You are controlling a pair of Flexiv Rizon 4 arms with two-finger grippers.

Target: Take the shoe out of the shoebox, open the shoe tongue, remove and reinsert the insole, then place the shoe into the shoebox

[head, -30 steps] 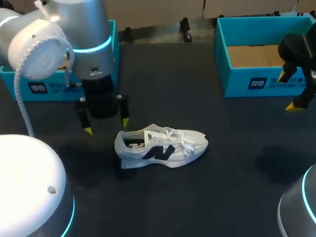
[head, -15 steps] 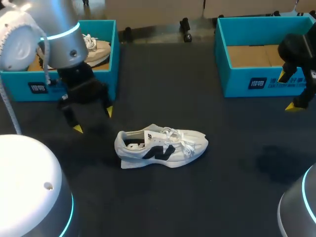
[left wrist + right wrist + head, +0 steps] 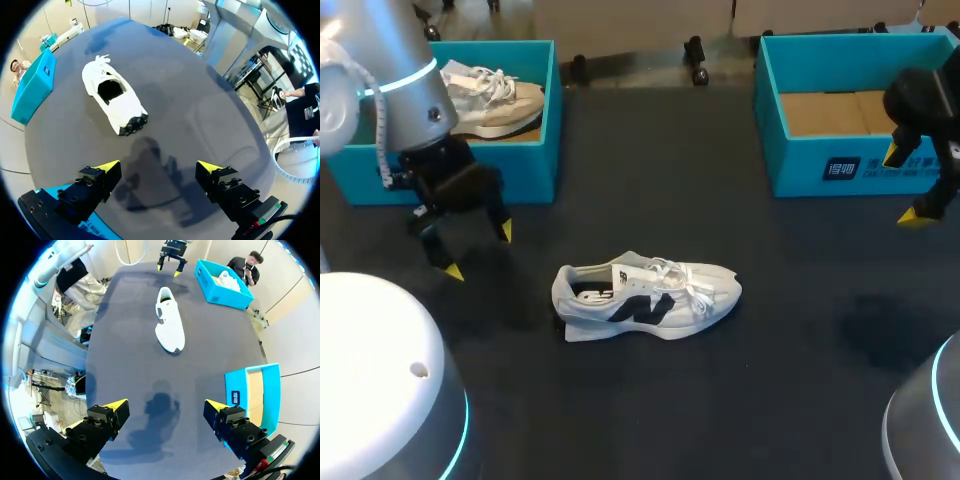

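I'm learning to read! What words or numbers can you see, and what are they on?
Right shoebox, dark label on its front: 得物.
Left shoebox, label mostly hidden: unreadable.
Shoe, dark mark on side: N; marks on insole: too small to read.

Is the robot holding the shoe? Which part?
Nothing is held. The left tool and right tool are open; the shoe lies untouched on the table.
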